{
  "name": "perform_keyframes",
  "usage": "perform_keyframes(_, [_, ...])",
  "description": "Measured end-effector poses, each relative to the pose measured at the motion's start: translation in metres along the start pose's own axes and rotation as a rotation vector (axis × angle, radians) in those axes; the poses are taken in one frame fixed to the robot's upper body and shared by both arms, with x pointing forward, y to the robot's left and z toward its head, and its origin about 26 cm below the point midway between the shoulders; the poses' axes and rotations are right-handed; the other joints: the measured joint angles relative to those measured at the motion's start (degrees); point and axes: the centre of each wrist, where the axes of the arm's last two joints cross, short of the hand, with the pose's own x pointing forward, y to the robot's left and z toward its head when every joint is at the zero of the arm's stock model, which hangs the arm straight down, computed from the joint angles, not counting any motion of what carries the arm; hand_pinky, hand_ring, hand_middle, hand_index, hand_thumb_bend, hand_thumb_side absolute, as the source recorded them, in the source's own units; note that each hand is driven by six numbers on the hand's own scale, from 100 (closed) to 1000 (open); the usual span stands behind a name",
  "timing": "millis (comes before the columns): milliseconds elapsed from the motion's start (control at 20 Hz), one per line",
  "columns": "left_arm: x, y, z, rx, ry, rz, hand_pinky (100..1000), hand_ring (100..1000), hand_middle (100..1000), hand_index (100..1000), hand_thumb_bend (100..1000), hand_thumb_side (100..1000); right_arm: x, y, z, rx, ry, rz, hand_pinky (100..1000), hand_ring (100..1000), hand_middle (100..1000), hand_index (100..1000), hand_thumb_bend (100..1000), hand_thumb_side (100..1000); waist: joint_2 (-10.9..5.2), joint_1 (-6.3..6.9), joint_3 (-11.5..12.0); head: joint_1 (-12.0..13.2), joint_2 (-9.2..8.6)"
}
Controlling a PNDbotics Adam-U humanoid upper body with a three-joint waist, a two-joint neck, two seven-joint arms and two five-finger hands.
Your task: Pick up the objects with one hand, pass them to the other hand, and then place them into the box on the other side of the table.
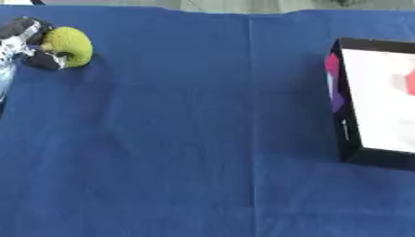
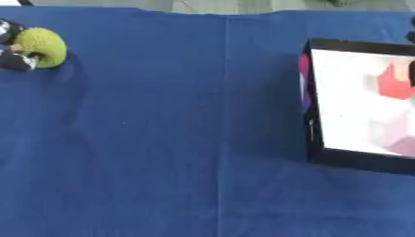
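Gripping a yellow-green ball, the robot's left hand sits at the far left edge of the table, near the back. Its black and silver fingers curl around the left side and underside of the ball. The robot's right hand just shows at the right edge of one view.

Blue cloth covers the whole table, with a faint crease running from front to back down the middle. It takes up most of both views.

On the right side of the table stands a black-walled box, well apart from the left hand. Its inside is pale, almost white. A red shape lies in the box toward its far right, and a pale pinkish shape lies nearer the front; what they are cannot be made out. The box's left wall shows pink and purple colour on its outer face.

The ball is rounded, fuzzy-looking, and rests low against the cloth, held at the table's far left.
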Motion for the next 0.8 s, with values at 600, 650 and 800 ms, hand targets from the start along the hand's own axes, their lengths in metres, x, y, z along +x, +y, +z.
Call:
perform_keyframes(600, [0.089, -0.024, 0.031, 0.202, -0.384, 0.292, 780, 489, 373, 533, 100, 401, 0.054, -0.016, -0.053, 0.111, -0.275, 0.007, 1000, 1000, 1000, 1000, 100, 100, -3.78, 0.15, 3.24, -2.90, 2.69])
perform_keyframes(650, [0.102, -0.030, 0.036, 0.225, -0.409, 0.343, 783, 496, 381, 540, 100, 424, 0.060, -0.015, -0.059, 0.155, -0.302, 0.025, 1000, 1000, 1000, 1000, 100, 100, -3.91, 0.10, 3.33, -3.13, 2.88])
perform_keyframes(800, [0.132, -0.050, 0.050, 0.258, -0.449, 0.462, 785, 500, 380, 544, 100, 454, 0.074, -0.008, -0.074, 0.295, -0.351, 0.083, 1000, 1000, 1000, 1000, 100, 100, -4.48, -0.08, 3.50, -3.79, 3.10])
